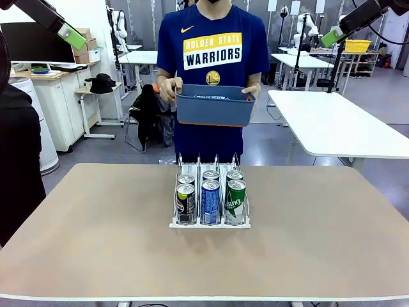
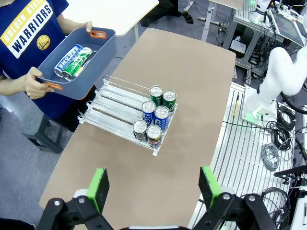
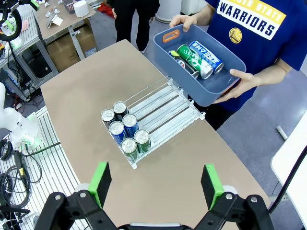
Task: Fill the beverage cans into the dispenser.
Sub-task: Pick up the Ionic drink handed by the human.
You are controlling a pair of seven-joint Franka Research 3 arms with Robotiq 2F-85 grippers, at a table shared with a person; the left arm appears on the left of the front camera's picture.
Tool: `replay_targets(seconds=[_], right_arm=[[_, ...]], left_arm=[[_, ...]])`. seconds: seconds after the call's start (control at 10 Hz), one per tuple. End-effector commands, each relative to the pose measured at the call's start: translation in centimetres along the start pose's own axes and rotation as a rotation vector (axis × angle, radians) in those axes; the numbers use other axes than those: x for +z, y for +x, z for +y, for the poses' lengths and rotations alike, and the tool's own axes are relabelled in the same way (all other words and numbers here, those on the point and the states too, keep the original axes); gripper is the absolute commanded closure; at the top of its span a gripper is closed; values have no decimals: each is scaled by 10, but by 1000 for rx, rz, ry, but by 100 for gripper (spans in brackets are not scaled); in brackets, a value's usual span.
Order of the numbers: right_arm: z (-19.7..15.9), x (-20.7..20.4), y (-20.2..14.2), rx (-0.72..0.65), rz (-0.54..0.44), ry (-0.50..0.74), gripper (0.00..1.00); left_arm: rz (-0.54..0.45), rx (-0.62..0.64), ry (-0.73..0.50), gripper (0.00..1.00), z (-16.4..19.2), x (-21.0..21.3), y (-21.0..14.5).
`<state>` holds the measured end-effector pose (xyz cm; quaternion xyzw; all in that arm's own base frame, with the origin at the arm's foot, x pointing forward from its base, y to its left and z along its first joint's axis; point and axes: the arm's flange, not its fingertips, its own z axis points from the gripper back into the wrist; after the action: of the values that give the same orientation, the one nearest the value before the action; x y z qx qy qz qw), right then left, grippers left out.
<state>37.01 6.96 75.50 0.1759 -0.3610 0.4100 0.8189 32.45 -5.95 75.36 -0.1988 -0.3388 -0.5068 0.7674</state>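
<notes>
dispenser (image 1: 192, 224), rear cans (image 1: 210, 174) — half hidden

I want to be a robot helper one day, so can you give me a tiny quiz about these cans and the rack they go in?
1. How many beverage cans stand in the dispenser?
2. True or false: the left arm's fingers are gripping a can.
3. The front can in the middle lane is: A green, B blue, C black.
Key: 1 six; 2 false, they are open and hold nothing; 3 B.
</notes>
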Motion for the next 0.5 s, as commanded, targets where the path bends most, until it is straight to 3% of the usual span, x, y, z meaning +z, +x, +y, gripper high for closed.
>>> replay_targets(seconds=[0.0, 0.4], right_arm=[[0, 0, 0, -1, 0, 0, 0], [0, 0, 0, -1, 0, 0, 0]], left_arm=[[-5, 9, -6, 0, -1, 0, 0], [-5, 9, -6, 0, -1, 0, 0]])
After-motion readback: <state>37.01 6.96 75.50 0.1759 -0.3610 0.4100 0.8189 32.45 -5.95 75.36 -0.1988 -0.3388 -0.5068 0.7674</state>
